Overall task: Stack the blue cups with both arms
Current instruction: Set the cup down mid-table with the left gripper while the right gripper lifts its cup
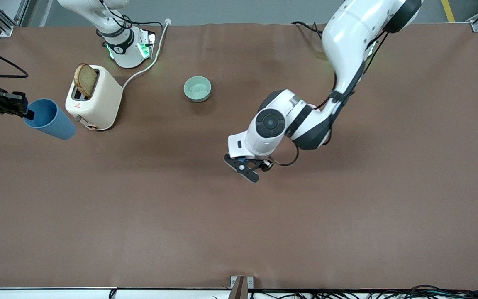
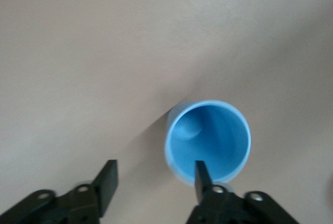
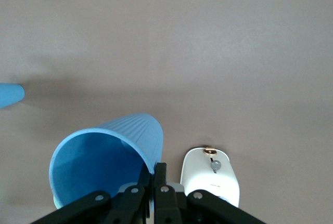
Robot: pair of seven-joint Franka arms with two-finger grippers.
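Observation:
My right gripper (image 1: 22, 109) is shut on the rim of a ribbed blue cup (image 1: 51, 119). It holds the cup tilted in the air beside the toaster, at the right arm's end of the table. The right wrist view shows its fingers (image 3: 156, 168) pinching the cup wall (image 3: 104, 156). My left gripper (image 1: 246, 168) hangs over the middle of the table. In the left wrist view it is open (image 2: 155, 166), and a second blue cup (image 2: 208, 141) stands upright below, by one fingertip (image 2: 201, 174). The arm hides this cup in the front view.
A cream toaster (image 1: 94, 97) with a slice of bread (image 1: 85, 79) stands near the right arm's base, its cable running to the table edge. A pale green bowl (image 1: 197, 89) sits toward the robots' side of the table, mid-width. A small blue shape (image 3: 10, 95) shows at the edge of the right wrist view.

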